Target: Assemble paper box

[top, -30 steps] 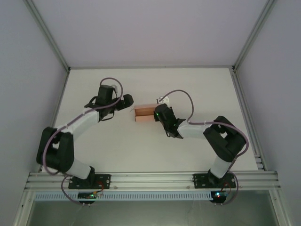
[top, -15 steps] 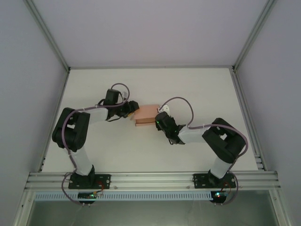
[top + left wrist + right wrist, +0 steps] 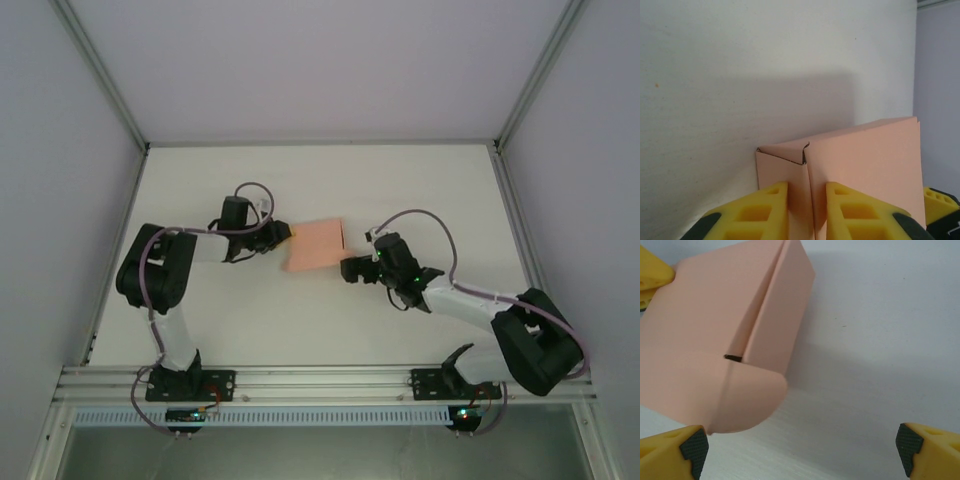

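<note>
left gripper [image 3: 284, 234] narrowed, pinching the paper box [image 3: 315, 245]; right gripper [image 3: 347, 268] spread wide, both arms reaching inward.

No legible text, label, brand, number or sign in any of my views. Visible faces of paper box [image 3: 715, 325] plain salmon-pink, unprinted.

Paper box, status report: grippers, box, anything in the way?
Left fingers narrow, straddling the paper box at its left end; grip unclear. Right gripper wide open, just short of it. Box folded up. No obstruction seen.
</note>
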You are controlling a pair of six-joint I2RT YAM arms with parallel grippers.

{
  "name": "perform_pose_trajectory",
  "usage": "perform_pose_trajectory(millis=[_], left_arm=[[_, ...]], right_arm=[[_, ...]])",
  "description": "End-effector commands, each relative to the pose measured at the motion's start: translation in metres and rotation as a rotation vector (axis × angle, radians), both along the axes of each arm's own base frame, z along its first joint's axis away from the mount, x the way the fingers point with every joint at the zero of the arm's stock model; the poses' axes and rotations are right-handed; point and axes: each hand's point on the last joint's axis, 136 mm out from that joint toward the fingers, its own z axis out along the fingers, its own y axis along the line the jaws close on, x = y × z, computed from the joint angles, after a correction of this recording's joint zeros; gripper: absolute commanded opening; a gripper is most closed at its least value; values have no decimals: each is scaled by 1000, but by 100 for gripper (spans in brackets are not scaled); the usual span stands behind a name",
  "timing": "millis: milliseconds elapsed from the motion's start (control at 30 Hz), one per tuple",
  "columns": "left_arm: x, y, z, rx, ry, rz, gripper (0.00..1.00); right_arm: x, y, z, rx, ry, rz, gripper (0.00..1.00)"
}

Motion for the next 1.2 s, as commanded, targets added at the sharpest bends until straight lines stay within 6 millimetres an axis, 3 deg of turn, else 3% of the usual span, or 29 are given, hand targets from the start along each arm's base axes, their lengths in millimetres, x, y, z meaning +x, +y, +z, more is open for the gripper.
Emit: perform_pose_trajectory(millis=[0, 233, 367, 500, 667, 733, 833, 967, 1033, 1067, 1100, 1167], left_arm=[[-18, 17, -47, 35, 134, 36, 17], [-20, 25, -51, 13, 126, 52, 16], [-19, 26, -52, 9, 121, 49, 16], [-18, 25, -50, -2, 112, 44, 17], [-14, 21, -41, -21, 67, 21, 21], [-10, 17, -30, -39, 20, -1, 24], [-2, 9, -8, -51, -61, -43, 29], [4, -1, 33, -22, -210, -102, 49], [6, -5, 59, 13, -316, -136, 71], [4, -5, 71, 48, -375, -153, 90], [2, -8, 85, 84, -445, -176, 100], [-7, -16, 110, 192, -602, -234, 100]], right_arm=[[4, 18, 23, 134, 37, 70, 99], [49, 43, 48, 357, 194, 86, 99], [73, 56, 35, 455, 325, 80, 95], [83, 75, 23, 491, 401, 119, 91], [84, 102, 32, 619, 449, 206, 69], [81, 106, 37, 643, 457, 222, 59], [80, 105, 44, 663, 462, 218, 50], [76, 92, 48, 629, 459, 174, 43], [75, 83, 52, 611, 444, 147, 42], [74, 77, 55, 604, 436, 129, 42], [74, 70, 58, 599, 433, 107, 42], [75, 55, 63, 589, 429, 48, 42]])
